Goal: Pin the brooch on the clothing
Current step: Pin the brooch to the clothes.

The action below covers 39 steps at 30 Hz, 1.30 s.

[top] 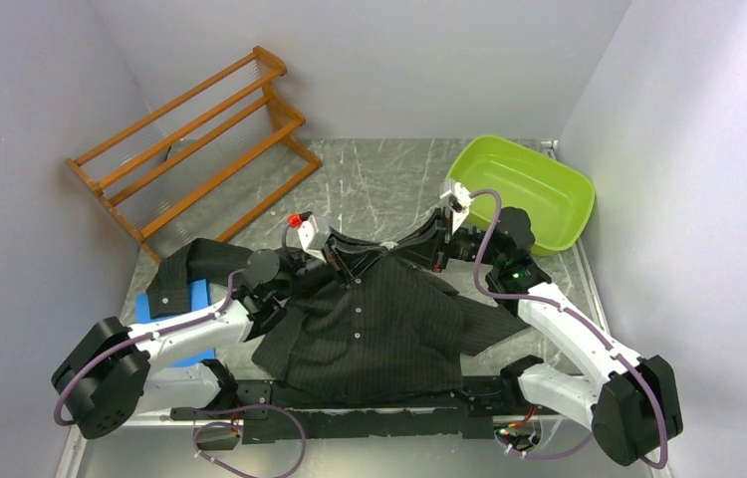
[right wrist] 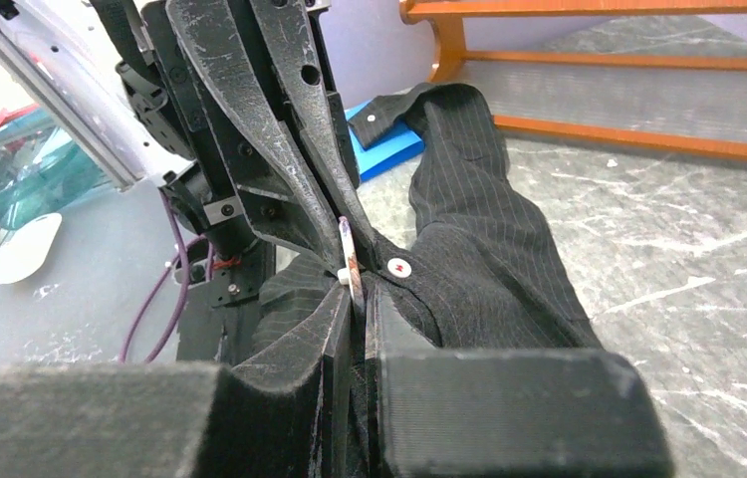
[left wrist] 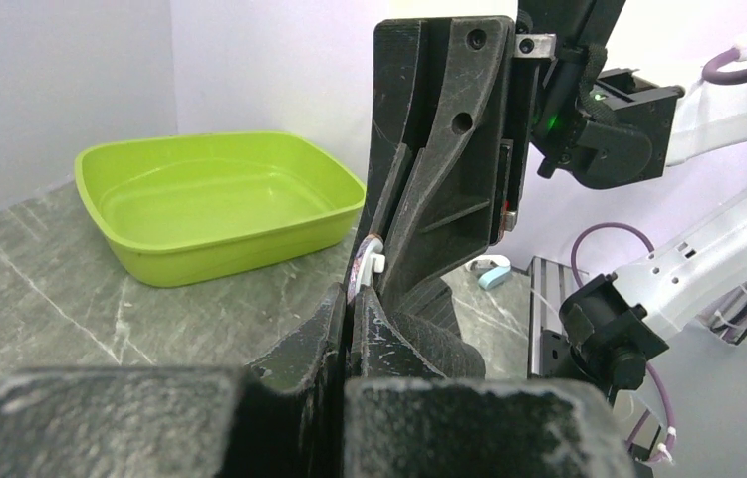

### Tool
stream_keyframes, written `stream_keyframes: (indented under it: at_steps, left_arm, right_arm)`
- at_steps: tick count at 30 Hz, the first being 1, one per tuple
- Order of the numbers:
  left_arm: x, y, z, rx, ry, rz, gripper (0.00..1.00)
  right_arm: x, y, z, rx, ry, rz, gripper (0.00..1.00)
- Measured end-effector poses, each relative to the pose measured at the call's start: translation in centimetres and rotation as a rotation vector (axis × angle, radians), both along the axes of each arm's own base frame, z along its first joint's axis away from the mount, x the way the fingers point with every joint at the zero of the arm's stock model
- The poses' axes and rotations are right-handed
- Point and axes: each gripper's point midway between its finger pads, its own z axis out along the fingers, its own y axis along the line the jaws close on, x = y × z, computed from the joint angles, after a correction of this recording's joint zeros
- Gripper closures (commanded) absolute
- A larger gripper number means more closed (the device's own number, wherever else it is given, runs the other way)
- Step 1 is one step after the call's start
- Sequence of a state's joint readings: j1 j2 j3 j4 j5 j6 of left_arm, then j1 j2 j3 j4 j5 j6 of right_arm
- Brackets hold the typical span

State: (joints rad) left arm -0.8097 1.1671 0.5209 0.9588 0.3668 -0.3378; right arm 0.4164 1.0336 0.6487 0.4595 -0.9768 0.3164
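Both pincers are seen tip to tip over the collar end of the shirt [top: 389, 329]. The shirt is laid flat on the table [top: 379, 169], collar far, hem toward the arm bases. L pincer [left wrist: 350, 304] is clenched, R pincer [right wrist: 358, 304] is clenched too, and the brooch [right wrist: 349, 254] is nipped right where the tips meet. It shows as a thin pale strip w/ a purplish end and a white stub. It is stood upright, long axis rising out of the seam of the R fingers, crosswise to both pincers. Which pincer really bears it can't be told, prob. both. Neither arm is nearer, as the brooch is shared at the meeting point. The cloth is found far below, a white button [right wrist: 399, 267] on it. The coming move is judged to be the R pincer opening to let go of the brooch.
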Motion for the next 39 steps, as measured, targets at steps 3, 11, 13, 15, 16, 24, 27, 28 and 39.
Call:
stream_keyframes:
  at_steps: [3,11,13,15,16,24,27,28,39]
  left_arm:
    - [0.0,0.2,0.2,-0.021,-0.011,0.011,0.97]
    - [-0.6,0.6,0.3,-0.061,-0.011,0.013,0.97]
    - [-0.8,0.7,0.4,-0.07,-0.015,0.011,0.97]
    - [-0.9,0.7,0.5,-0.077,-0.018,0.009,0.97]
    - [-0.9,0.7,0.6,-0.081,-0.02,0.008,0.97]
    - [-0.4,1.1,0.0,-0.064,-0.015,0.034,0.97]
    - [-0.4,1.1,-0.1,-0.052,-0.021,0.038,0.97]
    - [-0.4,1.2,-0.1,-0.047,-0.026,0.041,0.97]
    - [0.2,0.0,-3.6,0.358,-0.251,0.022,0.96]
  right_arm:
    - [-0.1,0.1,0.3,0.009,-0.002,0.004,1.0]
    - [-0.9,0.2,0.8,0.056,-0.046,0.028,1.0]
    - [-1.0,0.2,0.9,0.066,-0.056,0.034,0.96]
    - [-1.2,0.2,1.1,0.074,-0.068,0.04,0.65]
    - [-1.2,0.2,1.2,0.081,-0.079,0.041,0.54]
    - [-0.7,-1.4,3.6,0.168,-0.189,-0.076,0.09]
    - [-0.7,-1.9,4.4,0.188,-0.223,-0.11,0.06]
    - [-0.7,-2.0,4.6,0.193,-0.232,-0.122,0.04]
    - [4.2,-3.3,1.2,0.108,0.03,-0.389,0.0]
